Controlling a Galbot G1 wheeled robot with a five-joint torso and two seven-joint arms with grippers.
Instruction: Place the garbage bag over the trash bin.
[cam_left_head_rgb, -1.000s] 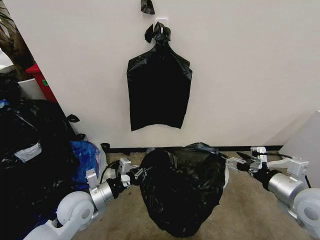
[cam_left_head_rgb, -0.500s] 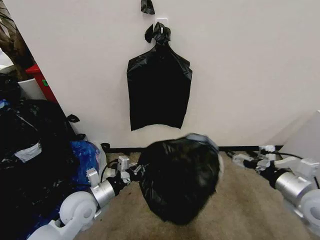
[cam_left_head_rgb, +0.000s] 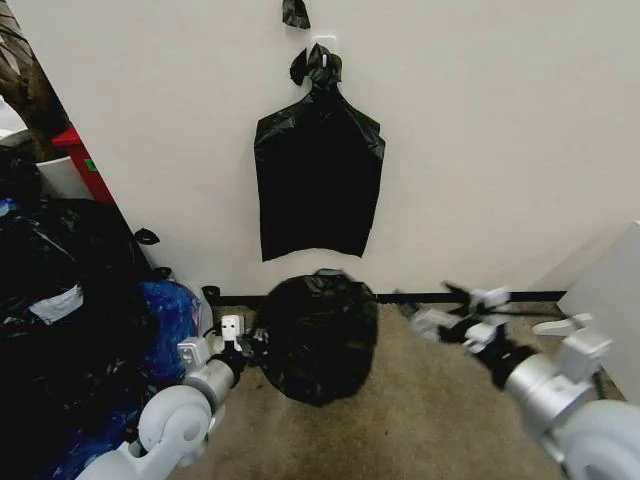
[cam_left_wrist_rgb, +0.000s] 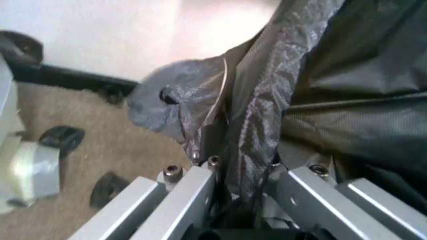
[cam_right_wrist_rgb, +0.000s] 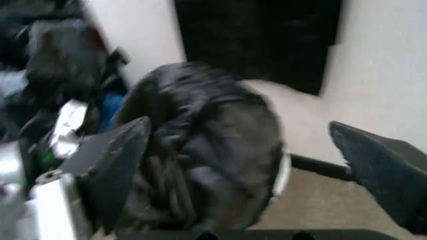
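The glossy black garbage bag is draped over the trash bin, on the carpet near the wall's black baseboard. In the head view the bag hides the bin. A pale strip at the bag's side may be the bin's rim. My left gripper is at the bag's left edge. In the left wrist view it is shut on a crinkled fold of the bag. My right gripper hangs to the right of the bag, apart from it. Its fingers are spread open, with the bag beyond them.
A flat black bag hangs knotted on the white wall above. A blue plastic bag and stuffed black sacks crowd the left side, with a red box behind. A white panel stands at the right. Bare carpet lies in front.
The bag-covered bin has shifted left and back toward the wall, with the left gripper still on it. The right gripper has come off the bag's right side and is open.
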